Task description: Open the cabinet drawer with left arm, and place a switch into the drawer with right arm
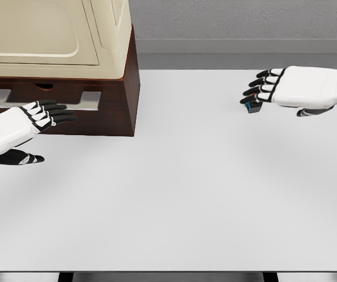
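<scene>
Resting on the white table (174, 194), a small switch (252, 107) touches the right hand (300, 88)'s extended fingertips; the left hand (21, 126), fingers open, hovers before the closed cabinet drawer (68, 97).

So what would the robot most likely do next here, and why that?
Probably the left hand should close its fingers on the drawer handle. The drawer of the cabinet looks shut, and the open left hand sits right in front of the handle. The right hand is over the small switch on the table, and the switch cannot go in until the drawer opens.
</scene>
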